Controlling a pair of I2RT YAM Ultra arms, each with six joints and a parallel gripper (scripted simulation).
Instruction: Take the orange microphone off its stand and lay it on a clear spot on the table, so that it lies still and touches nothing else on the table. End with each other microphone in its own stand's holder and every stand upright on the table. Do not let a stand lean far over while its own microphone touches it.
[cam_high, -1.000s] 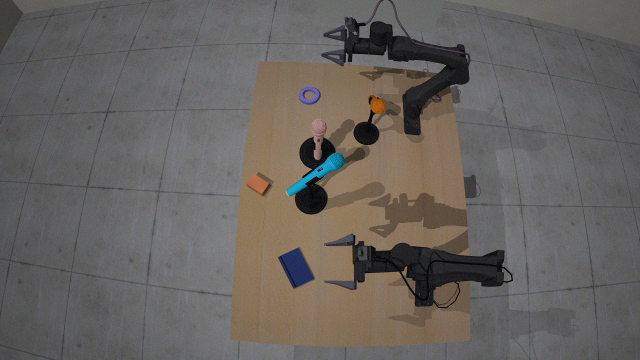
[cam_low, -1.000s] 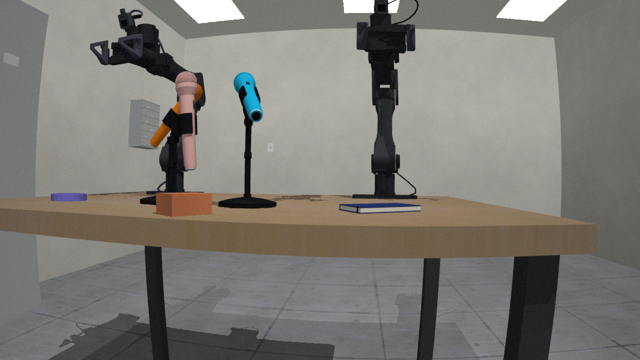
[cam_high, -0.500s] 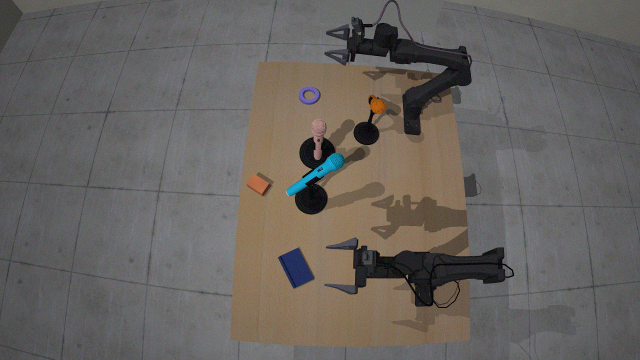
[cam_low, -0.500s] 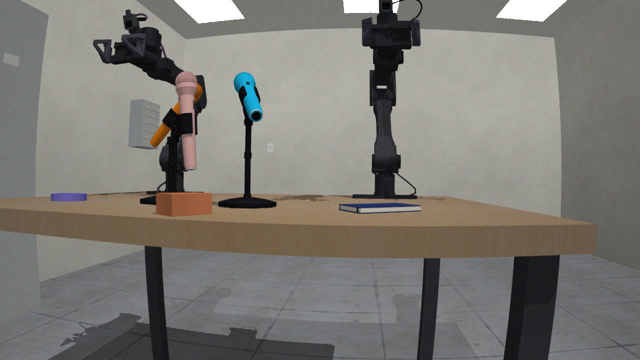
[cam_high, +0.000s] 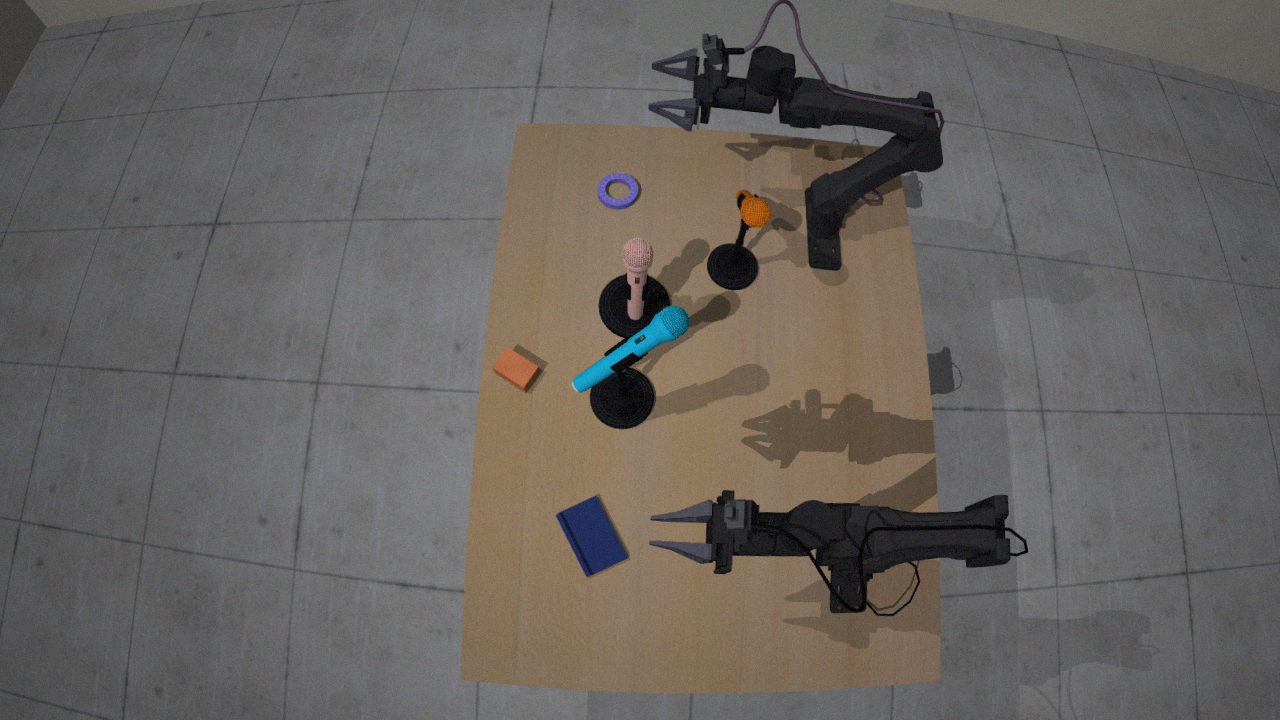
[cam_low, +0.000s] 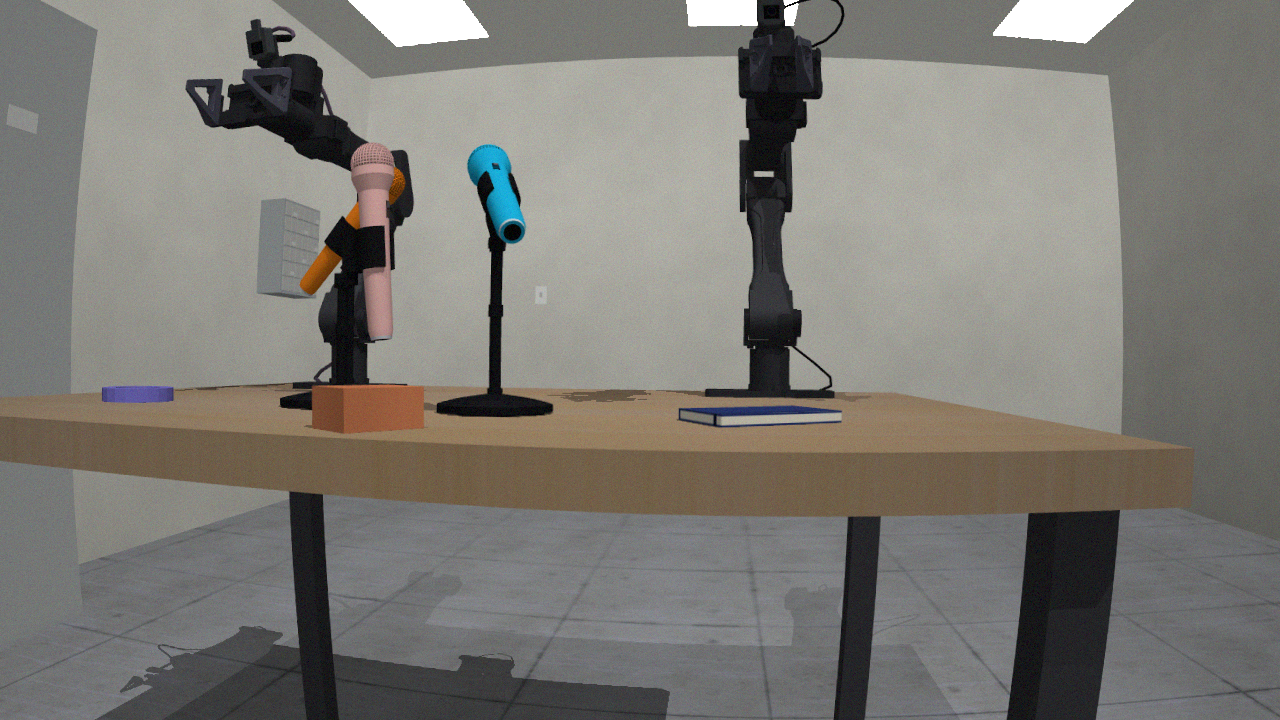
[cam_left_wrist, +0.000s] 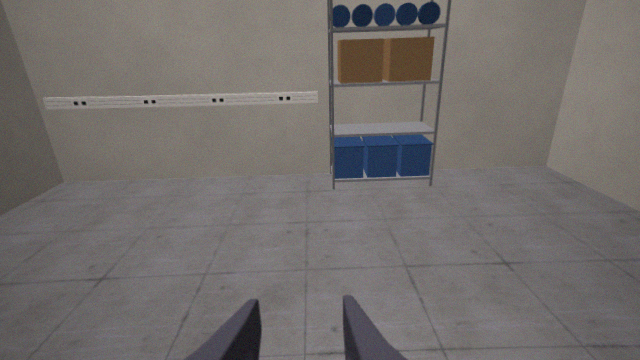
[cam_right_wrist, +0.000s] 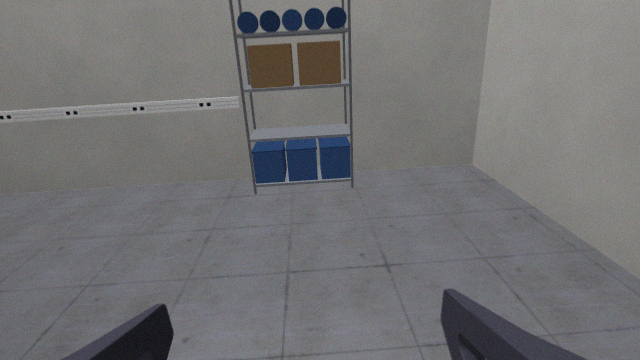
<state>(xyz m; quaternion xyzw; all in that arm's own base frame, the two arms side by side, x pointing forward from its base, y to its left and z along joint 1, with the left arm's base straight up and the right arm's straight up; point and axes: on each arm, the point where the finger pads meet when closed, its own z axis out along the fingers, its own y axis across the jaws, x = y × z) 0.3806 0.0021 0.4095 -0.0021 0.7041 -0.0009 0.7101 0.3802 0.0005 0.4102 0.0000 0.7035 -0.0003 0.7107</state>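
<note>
The orange microphone (cam_high: 755, 212) (cam_low: 320, 273) sits tilted in the holder of its upright stand (cam_high: 732, 268). The pink microphone (cam_high: 637, 255) (cam_low: 372, 201) is in its holder on an upright stand (cam_high: 608, 308). The cyan microphone (cam_high: 664, 329) (cam_low: 490, 167) is in its holder on an upright stand (cam_high: 623, 413) (cam_low: 494, 407). My left gripper (cam_high: 651, 530) (cam_left_wrist: 301, 311) is partly open and empty, high above the table near the book. My right gripper (cam_high: 652, 86) (cam_right_wrist: 305, 311) is wide open and empty, high above the table on the orange microphone's side. Neither wrist view shows a microphone.
On the table (cam_high: 698, 626) (cam_low: 626, 474) lie a purple ring (cam_high: 604, 190) (cam_low: 137, 394), an orange block (cam_high: 515, 369) (cam_low: 366, 409) and a blue book (cam_high: 592, 535) (cam_low: 760, 415). The cyan microphone reaches close to the pink one's stand. The orange microphone's stand is near the right arm's base.
</note>
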